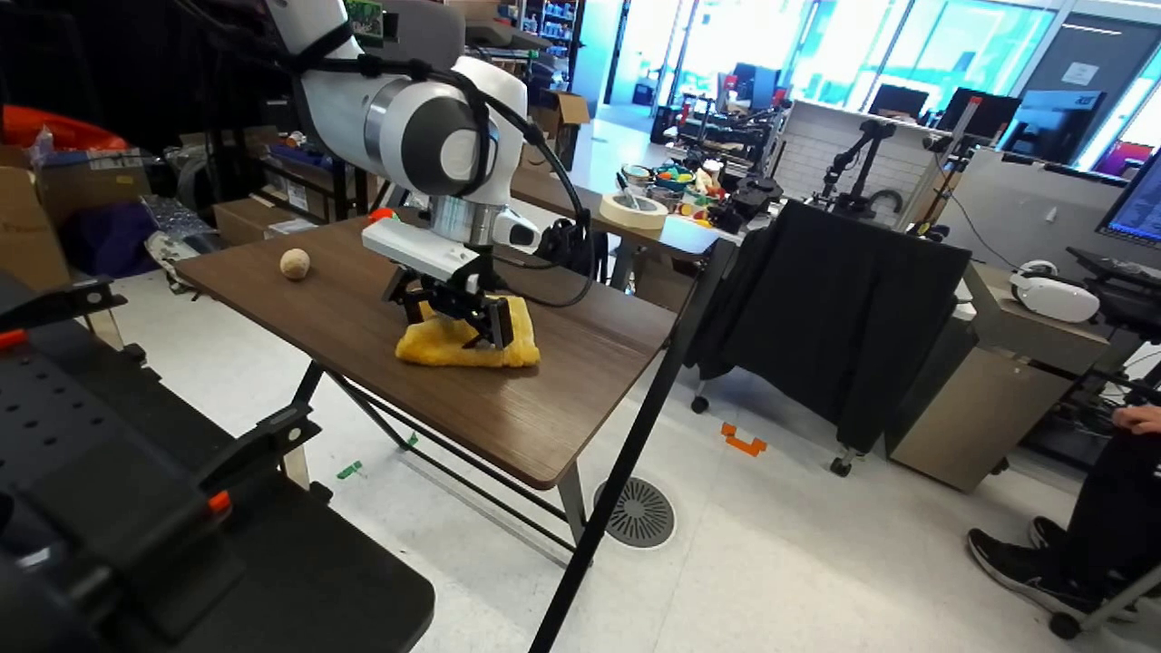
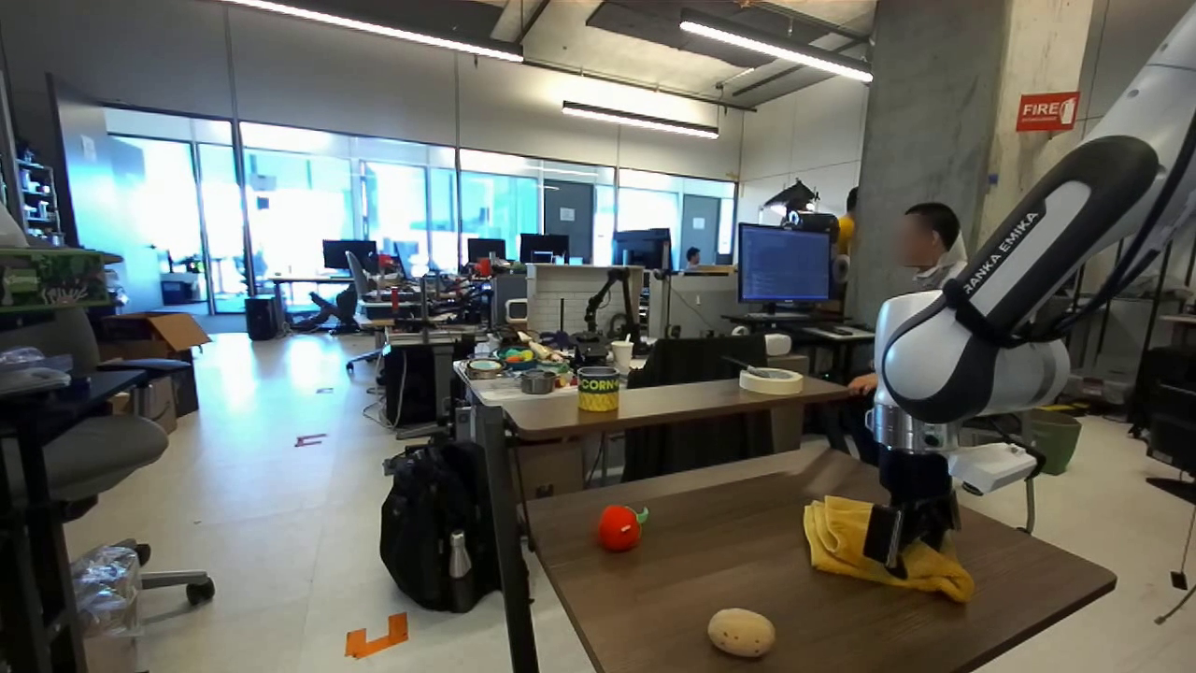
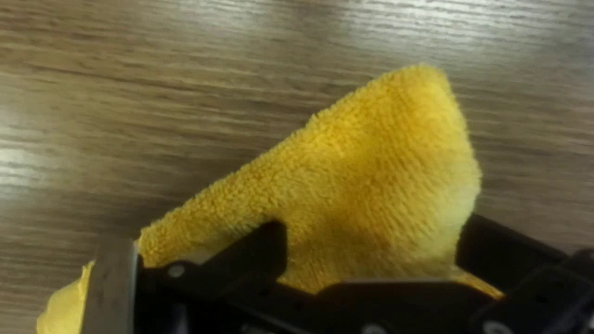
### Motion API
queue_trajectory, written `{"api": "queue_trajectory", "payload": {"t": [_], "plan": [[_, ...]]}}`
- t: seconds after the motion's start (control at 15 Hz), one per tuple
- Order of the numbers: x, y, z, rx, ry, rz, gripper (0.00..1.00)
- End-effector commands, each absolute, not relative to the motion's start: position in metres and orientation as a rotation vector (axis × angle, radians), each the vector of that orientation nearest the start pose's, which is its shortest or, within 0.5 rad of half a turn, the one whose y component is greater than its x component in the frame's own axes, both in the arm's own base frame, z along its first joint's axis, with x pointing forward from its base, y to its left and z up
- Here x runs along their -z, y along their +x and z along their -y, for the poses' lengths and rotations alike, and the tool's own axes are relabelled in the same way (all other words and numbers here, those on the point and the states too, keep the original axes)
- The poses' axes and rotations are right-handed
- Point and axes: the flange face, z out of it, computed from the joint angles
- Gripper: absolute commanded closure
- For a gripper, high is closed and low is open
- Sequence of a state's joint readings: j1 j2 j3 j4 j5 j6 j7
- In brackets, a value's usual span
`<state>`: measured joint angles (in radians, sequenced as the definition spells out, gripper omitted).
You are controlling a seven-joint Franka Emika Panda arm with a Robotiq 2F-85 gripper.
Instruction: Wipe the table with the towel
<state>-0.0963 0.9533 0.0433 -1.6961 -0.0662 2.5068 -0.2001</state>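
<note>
White arm (image 1: 408, 127) bends downward, jaws spread wide over the yellow towel (image 3: 357, 185).

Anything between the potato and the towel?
Nope, only table between the potato and the towel; that stretch shows in both exterior views. The wrist view doesn't show the potato.
</note>
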Motion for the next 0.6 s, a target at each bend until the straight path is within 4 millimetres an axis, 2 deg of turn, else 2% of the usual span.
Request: {"api": "queue_trajectory", "payload": {"t": [0.0,0.27,0.33,0.4,0.53], "plan": [[-0.028,0.631,0.036,-0.224,-3.099,0.279,0.00],[-0.028,0.633,0.037,-0.229,-3.095,0.265,0.00],[-0.053,0.599,-0.008,-0.199,-3.110,0.278,0.00],[-0.053,0.598,-0.017,-0.152,-3.127,0.223,0.00],[-0.061,0.603,-0.048,-0.018,-3.166,0.032,0.00]]}}
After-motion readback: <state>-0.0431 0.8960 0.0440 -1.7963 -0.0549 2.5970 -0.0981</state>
